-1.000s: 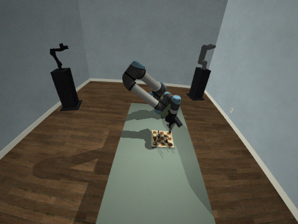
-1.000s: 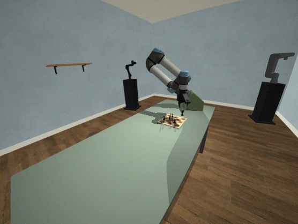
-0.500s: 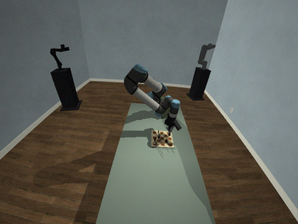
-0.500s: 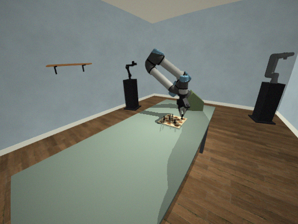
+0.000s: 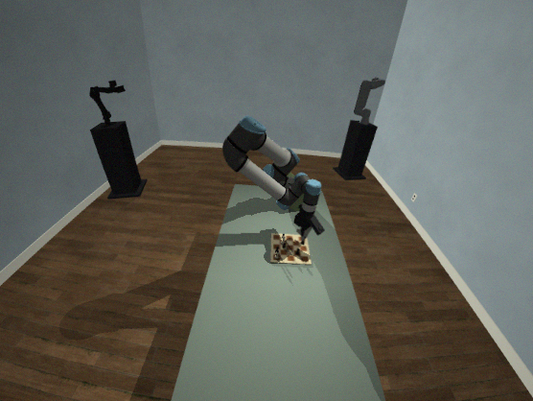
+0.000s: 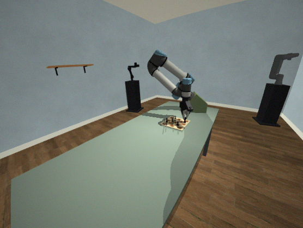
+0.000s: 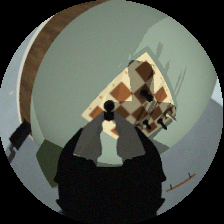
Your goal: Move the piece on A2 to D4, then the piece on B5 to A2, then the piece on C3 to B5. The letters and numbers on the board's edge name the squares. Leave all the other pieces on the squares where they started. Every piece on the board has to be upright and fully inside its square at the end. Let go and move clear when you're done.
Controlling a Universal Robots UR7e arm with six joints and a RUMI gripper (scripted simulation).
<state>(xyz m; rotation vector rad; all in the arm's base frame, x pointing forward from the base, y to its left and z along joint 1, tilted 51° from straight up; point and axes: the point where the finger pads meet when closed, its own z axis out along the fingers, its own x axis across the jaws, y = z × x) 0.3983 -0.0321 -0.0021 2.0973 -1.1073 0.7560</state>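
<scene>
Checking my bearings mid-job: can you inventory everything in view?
table: one, pale green, centre
chessboard: one, brown and cream, on table
held piece: one, dark, at fingertips
other pieces: several, mostly dark, on board
angled panel: one, green, behind board
pedestals: two, black, on floor, bearing arms
shelf: one, orange-brown, on wall
outlet: one, white, on wall
robot arm: one, grey and blue, over table
gripper: one, dark, over board

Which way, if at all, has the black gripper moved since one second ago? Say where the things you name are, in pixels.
Yes, downward: in the exterior view, the gripper (image 5: pixel 303 239) (image 6: pixel 185 118) (image 7: pixel 108 111) is closer to the brown-cream square board (image 5: pixel 290 262) (image 6: pixel 171 127) (image 7: pixel 120 92).
</scene>
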